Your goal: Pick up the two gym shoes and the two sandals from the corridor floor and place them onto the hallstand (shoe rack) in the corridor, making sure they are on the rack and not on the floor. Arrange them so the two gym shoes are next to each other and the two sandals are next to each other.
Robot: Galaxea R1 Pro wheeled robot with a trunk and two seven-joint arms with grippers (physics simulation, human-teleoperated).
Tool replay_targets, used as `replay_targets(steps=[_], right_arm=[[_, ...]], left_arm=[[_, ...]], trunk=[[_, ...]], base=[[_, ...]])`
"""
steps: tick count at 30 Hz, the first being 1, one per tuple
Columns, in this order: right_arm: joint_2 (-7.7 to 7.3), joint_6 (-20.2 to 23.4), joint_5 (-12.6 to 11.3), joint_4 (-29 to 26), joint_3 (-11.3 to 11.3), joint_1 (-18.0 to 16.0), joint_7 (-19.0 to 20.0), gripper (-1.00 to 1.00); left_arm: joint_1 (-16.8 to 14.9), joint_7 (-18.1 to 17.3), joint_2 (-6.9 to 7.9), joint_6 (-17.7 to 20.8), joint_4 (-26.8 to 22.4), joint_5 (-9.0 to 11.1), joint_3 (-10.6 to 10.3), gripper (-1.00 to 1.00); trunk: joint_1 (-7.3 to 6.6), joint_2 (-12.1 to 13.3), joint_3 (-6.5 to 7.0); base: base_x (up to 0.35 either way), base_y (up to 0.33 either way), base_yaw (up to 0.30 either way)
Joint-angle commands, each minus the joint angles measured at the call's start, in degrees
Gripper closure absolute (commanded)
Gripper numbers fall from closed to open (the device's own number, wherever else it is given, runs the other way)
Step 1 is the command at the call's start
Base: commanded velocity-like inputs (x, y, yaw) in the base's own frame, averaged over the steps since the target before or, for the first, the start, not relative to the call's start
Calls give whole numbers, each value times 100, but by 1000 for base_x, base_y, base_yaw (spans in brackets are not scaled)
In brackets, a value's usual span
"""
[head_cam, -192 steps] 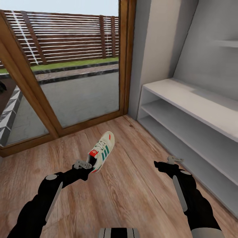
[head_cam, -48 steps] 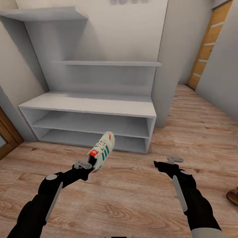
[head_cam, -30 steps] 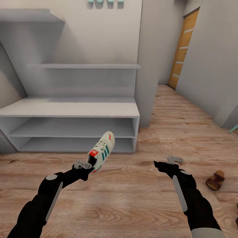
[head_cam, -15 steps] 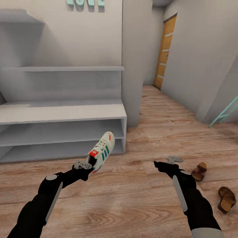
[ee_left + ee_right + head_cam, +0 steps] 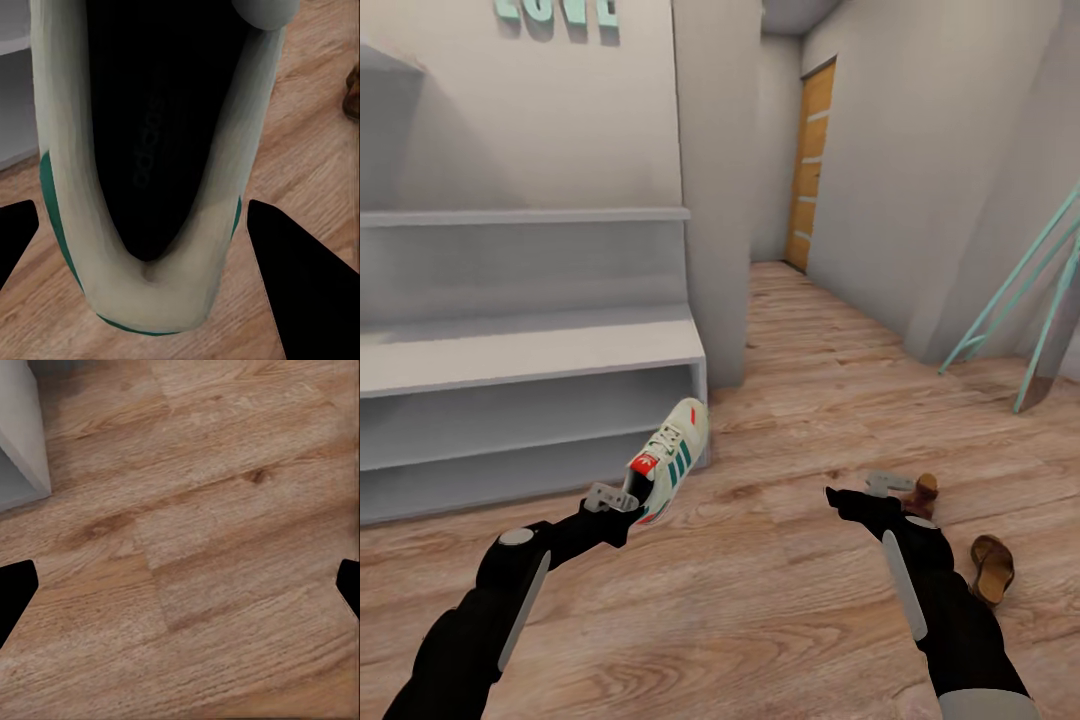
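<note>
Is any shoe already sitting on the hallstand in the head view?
No, the visible shelves of the hallstand hold nothing; the gym shoe is in the left gripper and two sandals lie on the floor.

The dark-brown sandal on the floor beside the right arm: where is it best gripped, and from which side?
Probably from above, the open right gripper closing its jaws across the narrow width of the dark-brown leather sandal at its strap. It lies flat, sole down, on the light wood-plank floor, so its sides offer little height.

corridor floor (image 5: 780,600) | two sandals: (image 5: 992,567), (image 5: 923,494) | hallstand (image 5: 530,350) shelves bare
</note>
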Motion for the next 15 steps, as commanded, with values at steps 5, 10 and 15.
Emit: replay_targets(steps=[5, 10, 15], right_arm=[[0, 23, -46, -5, -4, -3, -7, -100], [0, 25, -46, -5, -4, -3, -7, -100], [0, 26, -46, -5, -4, -3, -7, -100]], left_arm=[[0, -39, 2, 12, -4, -32, -3, 100], [0, -39, 2, 12, -4, -31, -3, 100], [0, -39, 2, 12, -4, -31, -3, 100]], trunk=[[-1, -2, 24], [-1, -2, 53], [-1, -2, 81]], base=[[0, 0, -247], [0, 0, -247], [26, 0, -247]])
